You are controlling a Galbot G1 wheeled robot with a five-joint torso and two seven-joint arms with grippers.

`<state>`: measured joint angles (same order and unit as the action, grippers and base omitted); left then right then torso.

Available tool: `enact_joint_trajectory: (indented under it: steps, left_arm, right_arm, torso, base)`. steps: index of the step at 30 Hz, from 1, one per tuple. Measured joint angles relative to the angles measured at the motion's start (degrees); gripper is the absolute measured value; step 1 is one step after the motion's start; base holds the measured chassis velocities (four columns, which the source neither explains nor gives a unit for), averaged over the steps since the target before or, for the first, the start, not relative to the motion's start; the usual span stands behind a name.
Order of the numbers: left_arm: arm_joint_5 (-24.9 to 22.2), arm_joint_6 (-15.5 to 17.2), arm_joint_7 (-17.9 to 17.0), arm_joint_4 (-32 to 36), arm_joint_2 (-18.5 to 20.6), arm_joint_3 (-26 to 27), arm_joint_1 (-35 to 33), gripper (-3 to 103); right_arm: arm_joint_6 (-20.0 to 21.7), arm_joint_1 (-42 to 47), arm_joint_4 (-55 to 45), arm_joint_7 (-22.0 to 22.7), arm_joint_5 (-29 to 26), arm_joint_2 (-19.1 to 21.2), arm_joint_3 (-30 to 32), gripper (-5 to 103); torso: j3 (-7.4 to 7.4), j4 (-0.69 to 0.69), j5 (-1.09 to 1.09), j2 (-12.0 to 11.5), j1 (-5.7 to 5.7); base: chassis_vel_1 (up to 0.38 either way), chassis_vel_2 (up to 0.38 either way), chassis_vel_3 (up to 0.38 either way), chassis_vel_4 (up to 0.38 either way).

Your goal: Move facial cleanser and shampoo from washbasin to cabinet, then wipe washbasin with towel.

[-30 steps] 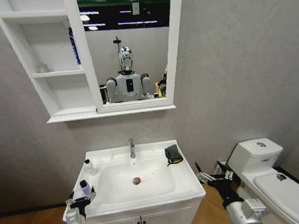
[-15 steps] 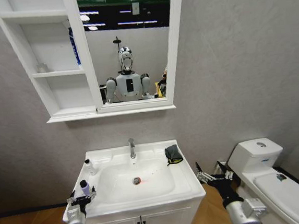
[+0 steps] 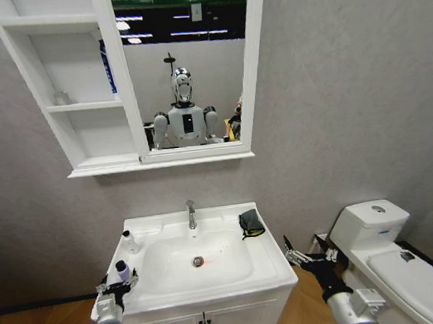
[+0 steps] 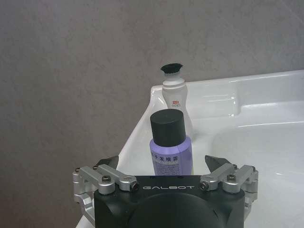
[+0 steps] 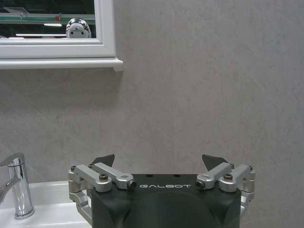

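Observation:
Two bottles stand on the left rim of the washbasin (image 3: 206,213); I cannot tell which is the facial cleanser and which the shampoo. My left gripper (image 3: 117,283) is open around the purple bottle with a black cap (image 4: 170,145), its fingers (image 4: 108,161) clear of it on both sides. The white bottle with a black cap (image 4: 175,102) stands just behind it. The dark towel (image 3: 250,223) lies on the basin's right back corner. The cabinet (image 3: 83,107) hangs up on the left. My right gripper (image 3: 308,255) hovers open beside the basin's right edge.
A chrome tap (image 3: 191,213) rises at the back of the basin. The cabinet's middle shelf holds a blue tube (image 3: 107,65) and a small clear glass (image 3: 61,98). A white toilet (image 3: 395,256) stands to the right, and the mirror (image 3: 185,66) is beside the cabinet.
The left arm has edged slightly forward, its gripper still around the purple bottle. The bottles, towel and right arm have not moved.

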<state>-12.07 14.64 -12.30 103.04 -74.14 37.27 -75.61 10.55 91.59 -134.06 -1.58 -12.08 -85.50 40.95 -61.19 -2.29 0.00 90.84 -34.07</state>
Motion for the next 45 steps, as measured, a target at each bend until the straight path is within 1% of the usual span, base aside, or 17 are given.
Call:
enact_joint_trajectory:
  steps: [2,3,6,7,9,11,13,16,17,25,31,35,39,40,42,43,45]
  left_arm:
    - [0.0,0.0,0.0,-0.3,-0.4,0.1,0.1,94]
    - [0.0,0.0,0.0,-0.3,-0.4,0.1,0.1,94]
    - [0.0,-0.2,0.3,-0.6,-0.5,0.0,0.5,78]
    - [0.0,-0.2,0.3,-0.6,-0.5,0.0,0.5,78]
    - [-0.1,-0.3,0.5,-0.8,-0.6,-0.1,0.9,68]
    - [-0.2,-0.3,0.5,-0.9,-0.7,-0.1,1.1,68]
    - [-0.2,-0.3,0.6,-1.4,-0.9,-0.1,1.7,56]
    - [-0.3,-0.3,0.7,-1.6,-0.9,-0.1,2.0,51]
    - [-0.3,-0.4,0.8,-1.8,-1.1,-0.1,2.2,43]
    - [-0.3,-0.7,1.4,0.2,-1.7,0.1,1.4,43]
    - [-1.3,0.6,0.1,8.6,-1.7,1.3,-2.4,43]
    - [-4.0,2.8,-1.9,15.5,-0.2,2.1,-4.8,43]
    - [-12.4,8.6,-6.6,24.9,6.3,2.2,-2.8,43]
    - [-12.4,8.6,-6.6,24.9,6.3,2.2,-2.8,43]
    - [-17.1,11.4,-8.4,28.0,10.8,2.9,-0.3,43]
    - [-17.1,11.4,-8.4,28.0,10.8,2.9,-0.3,43]
    - [-21.9,13.6,-10.0,29.3,14.3,3.6,2.1,43]
  right_arm:
    - [0.0,-0.1,-0.1,0.0,0.0,0.2,0.0,100]
    - [0.0,-0.1,-0.1,0.0,0.0,0.2,0.0,100]
    - [0.2,-0.1,-0.4,0.0,-0.1,0.3,0.0,100]
    - [0.2,-0.1,-0.4,0.0,-0.1,0.3,0.0,100]
    - [0.3,0.0,-0.6,0.0,0.0,0.3,0.0,100]
    - [0.3,0.1,-0.7,0.0,0.0,0.3,0.0,100]
    - [0.4,0.3,-1.0,0.0,0.1,0.3,0.1,100]
    - [0.4,0.3,-1.1,0.1,0.1,0.3,0.1,100]
    - [0.5,0.4,-1.3,0.2,0.1,0.4,0.2,100]
    - [1.5,-0.1,-1.9,0.7,0.2,0.7,-0.1,100]
    - [3.3,-1.5,-2.0,1.2,0.3,1.5,-1.0,100]
    - [4.9,-2.6,-2.4,1.5,0.3,1.8,-1.7,100]
    - [5.5,-2.4,-3.5,1.5,0.1,2.1,-1.5,100]
    - [5.5,-2.4,-3.5,1.5,0.1,2.1,-1.5,100]
    - [5.7,-2.1,-4.0,1.5,0.0,2.2,-1.4,100]
    - [5.7,-2.1,-4.0,1.5,0.0,2.2,-1.4,100]
    - [5.9,-2.0,-4.3,1.5,0.0,2.3,-1.3,100]
  torso:
    - [0.0,0.0,0.0,0.0,0.0]
    - [0.0,0.0,0.0,0.0,0.0]
    - [0.0,0.0,0.0,0.0,0.0]
    - [0.0,0.0,0.0,0.0,0.0]
    - [0.0,0.0,0.0,0.0,0.0]
    - [0.0,0.0,0.0,0.0,0.0]
    - [0.0,0.0,0.0,0.0,0.0]
    - [0.0,0.0,0.0,0.0,0.0]
    - [0.0,0.0,0.0,0.0,0.0]
    - [0.0,-0.01,-0.01,0.0,0.0]
    - [0.0,0.0,0.01,0.0,0.01]
    - [0.0,0.03,0.0,0.0,0.01]
    - [0.0,-0.02,0.01,0.0,0.01]
    - [0.0,-0.02,0.01,0.0,0.01]
    - [0.0,-0.02,0.01,0.0,0.01]
    - [0.0,-0.02,0.01,0.0,0.01]
    - [0.0,0.01,-0.01,0.0,0.01]
  base:
    - [0.0,0.0,0.0,0.0]
    - [0.0,0.0,0.0,0.0]
    - [0.0,0.0,0.0,0.0]
    - [0.0,0.0,0.0,0.0]
    - [0.0,0.0,0.0,0.0]
    - [0.0,0.0,0.0,0.0]
    - [0.0,0.0,0.0,0.0]
    - [0.0,0.0,0.0,0.0]
    - [0.0,0.0,0.0,0.0]
    - [0.0,0.0,0.0,0.0]
    - [0.0,0.0,0.0,0.0]
    - [0.0,0.0,0.0,0.0]
    - [0.0,0.0,0.0,0.0]
    - [0.0,0.0,0.0,0.0]
    - [0.0,0.0,0.0,0.0]
    - [0.0,0.0,0.0,0.0]
    - [0.0,0.0,0.0,0.0]
